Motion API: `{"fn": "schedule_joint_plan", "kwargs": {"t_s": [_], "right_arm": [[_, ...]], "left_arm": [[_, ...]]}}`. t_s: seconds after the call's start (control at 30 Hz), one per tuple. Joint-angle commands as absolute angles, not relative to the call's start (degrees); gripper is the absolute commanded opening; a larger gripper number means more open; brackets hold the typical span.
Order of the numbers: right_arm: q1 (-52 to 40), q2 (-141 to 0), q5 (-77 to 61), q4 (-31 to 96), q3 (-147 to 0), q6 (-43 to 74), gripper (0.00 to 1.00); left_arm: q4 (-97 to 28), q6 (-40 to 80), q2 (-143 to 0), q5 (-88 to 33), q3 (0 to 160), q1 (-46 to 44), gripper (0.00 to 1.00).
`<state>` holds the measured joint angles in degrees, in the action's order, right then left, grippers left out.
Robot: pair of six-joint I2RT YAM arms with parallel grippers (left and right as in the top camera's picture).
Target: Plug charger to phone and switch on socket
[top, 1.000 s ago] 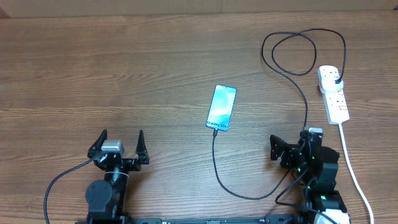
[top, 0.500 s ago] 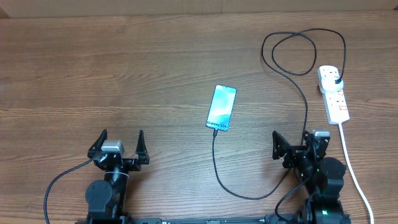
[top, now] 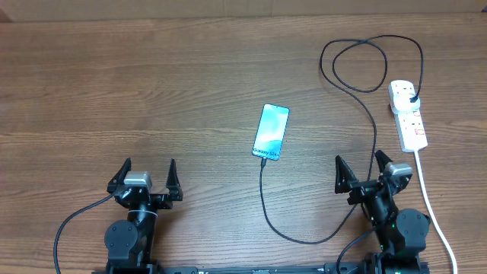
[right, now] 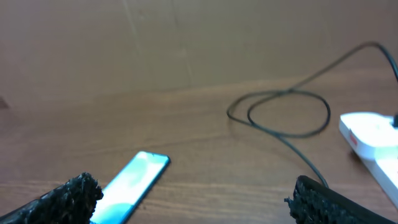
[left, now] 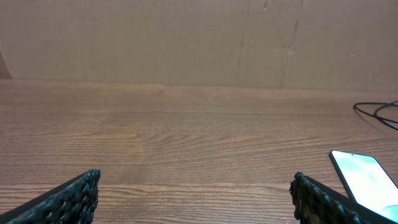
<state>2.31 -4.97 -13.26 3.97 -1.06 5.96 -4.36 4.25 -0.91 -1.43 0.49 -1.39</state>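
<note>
The phone lies screen-up and lit at the table's middle. It also shows in the left wrist view, phone, and the right wrist view, phone. The charger is a thin black cable. Its tip meets the phone's near end, and its black plug sits in the white socket at the far right. My left gripper stands open near the front left, holding nothing. My right gripper stands open near the front right, over the cable. Between its fingers it holds nothing.
The socket's thick white cord runs toward the front edge, right of my right arm. The cable curls in loops at the far right and sweeps in a bend along the front. A brown wall stands behind the table.
My right gripper has shifted slightly right and up, turning to face straight ahead. It stays open. The left arm, phone and cable have not moved.
</note>
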Motion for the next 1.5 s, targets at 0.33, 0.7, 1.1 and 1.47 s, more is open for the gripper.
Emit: {"fn": "schedule_joint_plan", "kwargs": {"t_s": [0.33, 0.7, 1.1, 1.47], "right_arm": [[1.9, -0.1, -13.0, 3.6, -0.4, 5.9, 1.00], [1.9, -0.2, -13.0, 3.6, -0.4, 5.9, 1.00], [1.9, -0.2, -13.0, 3.6, -0.4, 5.9, 1.00], [1.9, -0.2, -13.0, 3.6, -0.4, 5.9, 1.00]], "left_arm": [[-4.5, 3.4, -0.3, -1.0, 0.3, -1.0, 0.99], [-4.5, 3.4, -0.3, -1.0, 0.3, -1.0, 1.00], [-4.5, 3.4, -0.3, -1.0, 0.3, -1.0, 0.99], [-4.4, 3.4, -0.5, -1.1, 0.3, -1.0, 1.00]]}}
